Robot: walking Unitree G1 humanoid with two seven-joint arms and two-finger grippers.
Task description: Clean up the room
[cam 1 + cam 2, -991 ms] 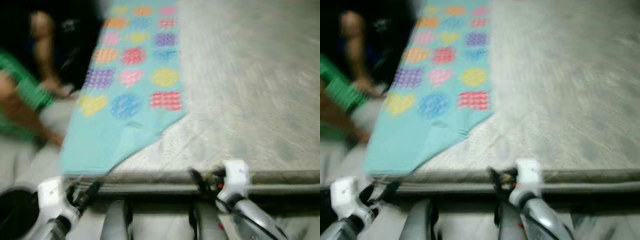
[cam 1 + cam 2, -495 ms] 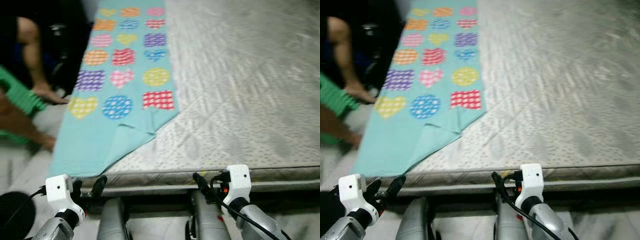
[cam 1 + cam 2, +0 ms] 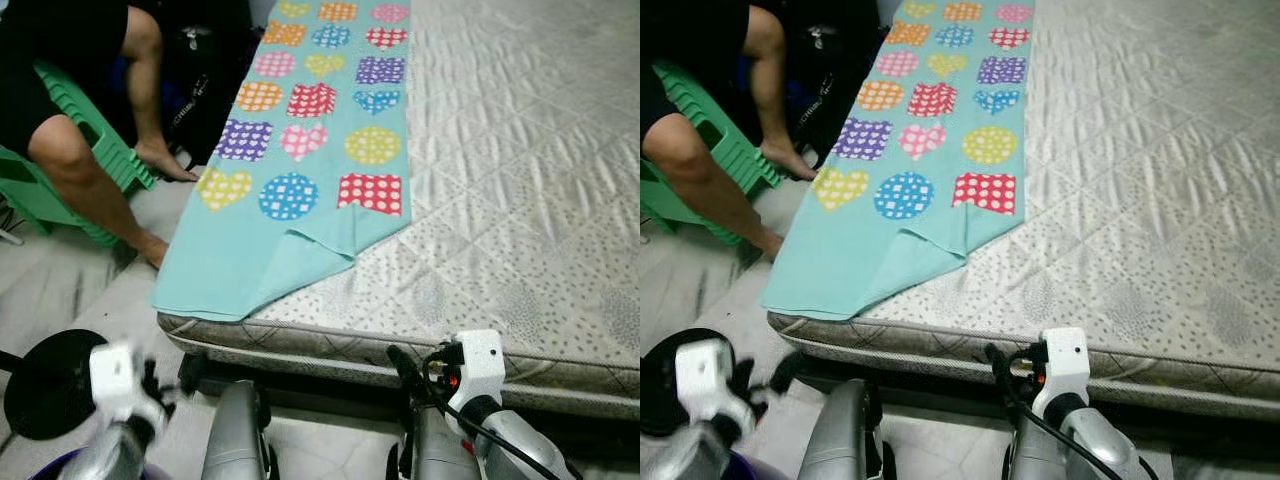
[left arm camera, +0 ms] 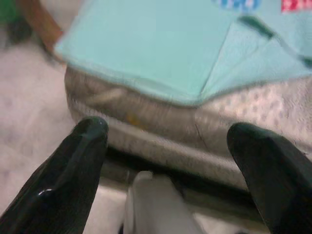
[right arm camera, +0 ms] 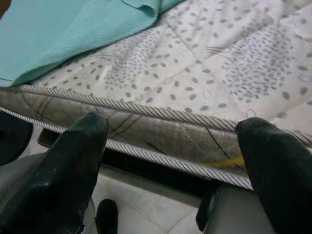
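Ahead, teal blanket [image 3: 300,190] on mattress [image 3: 520,200], beyond both wide-open, empty hands [image 5: 170,165].

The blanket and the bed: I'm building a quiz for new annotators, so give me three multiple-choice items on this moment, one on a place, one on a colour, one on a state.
1. Where does the blanket lie on the mattress?
A. Along its left side
B. Across its middle
C. Along its right side

2. What colour is the blanket's ground?
A. Red
B. Light turquoise
C. Black

3. How are the right gripper's fingers?
A. Shut on the blanket
C. Shut on nothing
B. Open, holding nothing

Key:
1 A, the eye views show it running along the left edge, its near corner at the mattress corner, next to the person's leg.
2 B, turquoise cloth under the coloured hearts, circles and squares.
3 B, the right wrist view shows the two black fingers wide apart before the mattress edge, nothing between them.
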